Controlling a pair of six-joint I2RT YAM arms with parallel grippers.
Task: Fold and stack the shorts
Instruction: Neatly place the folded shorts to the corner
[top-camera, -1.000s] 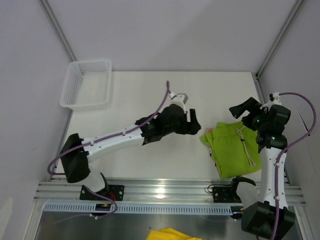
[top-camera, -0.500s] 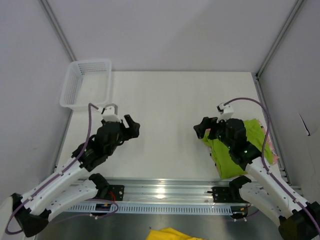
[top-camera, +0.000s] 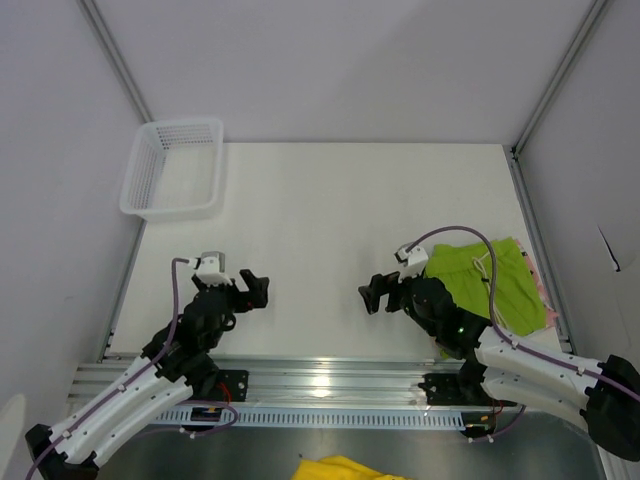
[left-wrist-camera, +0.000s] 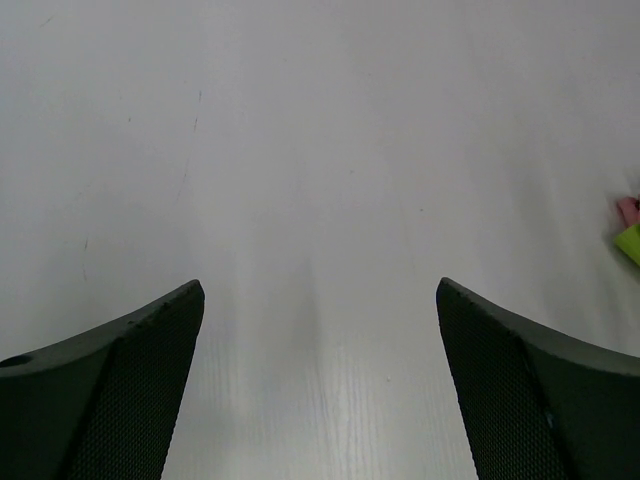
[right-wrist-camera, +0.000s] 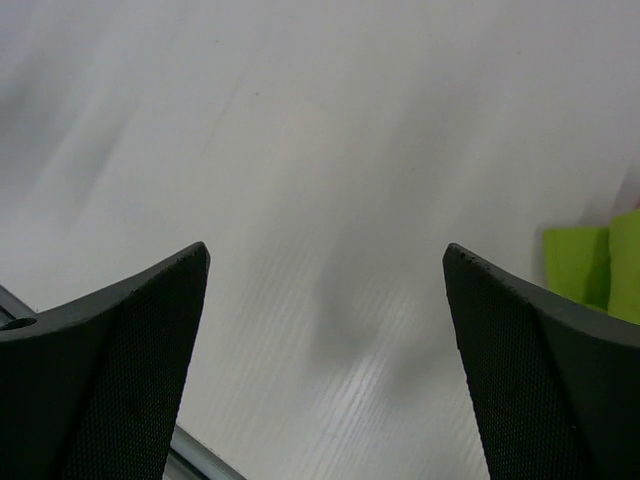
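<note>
The lime green shorts lie folded flat at the right of the table, drawstring on top. A pink edge of the other shorts peeks out from under their right side. My left gripper hovers low at the near left, open, with bare table between its fingers. My right gripper is open just left of the green shorts, holding nothing. In the left wrist view a sliver of pink shorts and green shorts shows at the right edge. The right wrist view catches a green shorts corner.
A white mesh basket stands at the far left corner. An aluminium rail runs along the near edge by the arm bases. Something yellow lies below the table front. Frame posts rise at both far corners.
The left arm pulled back from beside the shorts to the near left and its jaws widened. The right arm moved from over the shorts to just left of them.
</note>
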